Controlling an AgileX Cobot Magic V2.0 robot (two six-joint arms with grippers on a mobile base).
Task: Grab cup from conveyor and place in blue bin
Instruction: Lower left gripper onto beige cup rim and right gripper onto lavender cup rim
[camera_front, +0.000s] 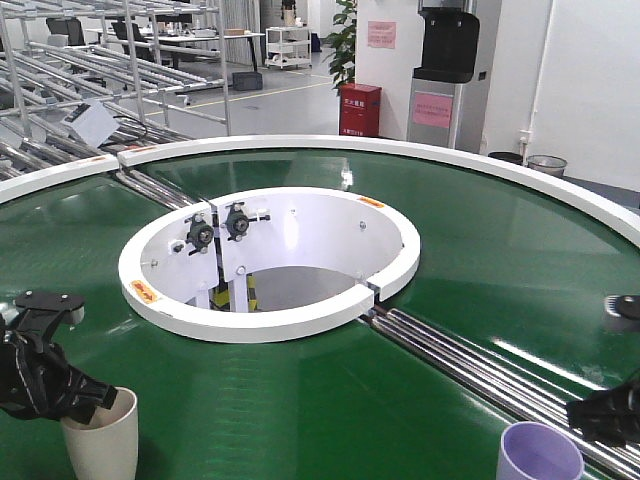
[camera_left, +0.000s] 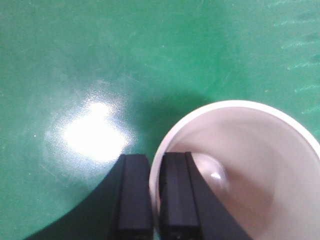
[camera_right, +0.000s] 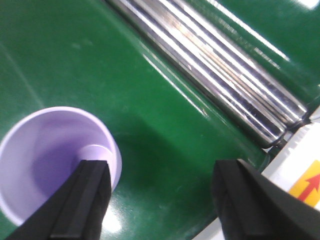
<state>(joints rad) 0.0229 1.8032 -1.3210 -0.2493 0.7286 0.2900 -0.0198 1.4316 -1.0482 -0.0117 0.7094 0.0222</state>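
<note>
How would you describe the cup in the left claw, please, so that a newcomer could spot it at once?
Start at the green ring conveyor and go to its near edge, left of the white central wall. There is a cream cup, its wall pinched by the left claw. The only other, at the right, is a lilac cup.

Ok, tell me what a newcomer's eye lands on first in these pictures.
The glossy green conveyor fills the front view, ringed around a white circular wall at its centre. At lower left the left gripper pinches the rim of a cream cup, one finger inside and one outside. At lower right a lilac cup stands by the steel rollers, with the right gripper open over its edge.
</note>
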